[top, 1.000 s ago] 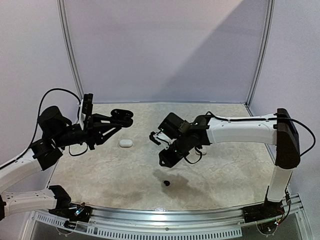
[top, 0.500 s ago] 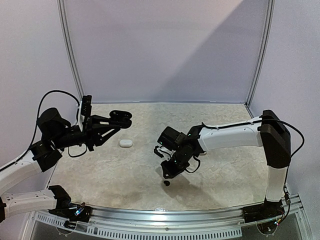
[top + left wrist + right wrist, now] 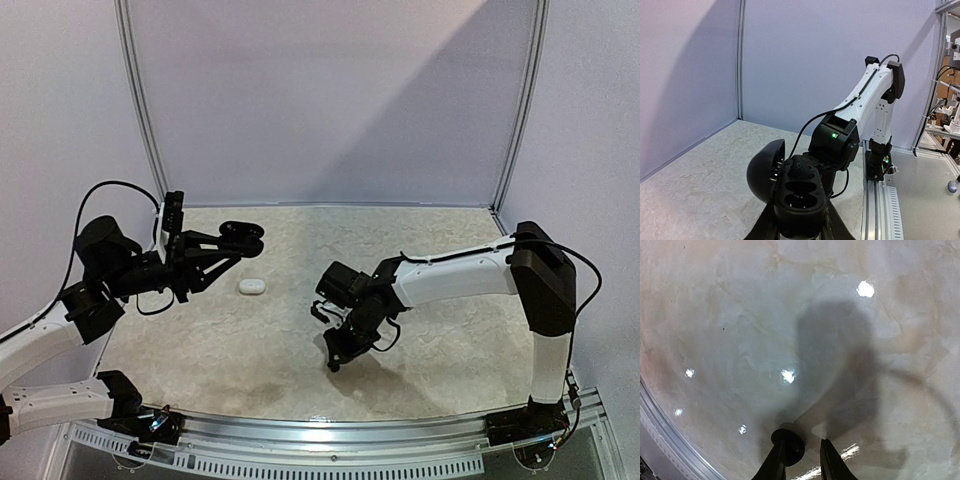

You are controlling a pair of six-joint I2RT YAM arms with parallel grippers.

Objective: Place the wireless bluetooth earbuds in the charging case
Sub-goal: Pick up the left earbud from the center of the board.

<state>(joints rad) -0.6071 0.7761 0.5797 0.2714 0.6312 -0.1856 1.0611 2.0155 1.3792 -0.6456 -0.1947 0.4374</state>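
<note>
- Two jobs going at once: presenting with the left, fetching with the right.
- Gripping the charging case (image 3: 800,192) in the left gripper (image 3: 228,246), jaws clamped on its lower body from both sides, well above the table (image 3: 450,340).
- Holding it lid-open with the sockets facing up and the lid swung off to one side of the jaws. Presumably doing so to let a bud drop straight in from above without the lid blocking it.
- Showing two oval sockets just ahead of the jaws in the left wrist view, though not clearly enough to tell whether the farther one is already filled.
- Pressing the right gripper (image 3: 804,441) down to the table, tips at or almost at the surface, jaws a narrow gap apart with bare table showing between them.
- Sitting against the tip of one finger rather than centred in that gap: one round black earbud (image 3: 797,446), partly hidden behind the finger. Probably touching it, but not gripped.
- Setting the gap this narrow most likely to suit so tiny a thing.
- Calling, on this evidence, for a small sideways shift to bring the bud between the tips before closing. Otherwise risking the glossy bud skidding away.
- Lying on the table well apart from both sets of jaws, between the arms: a small white pod (image 3: 251,286), untouched.
</note>
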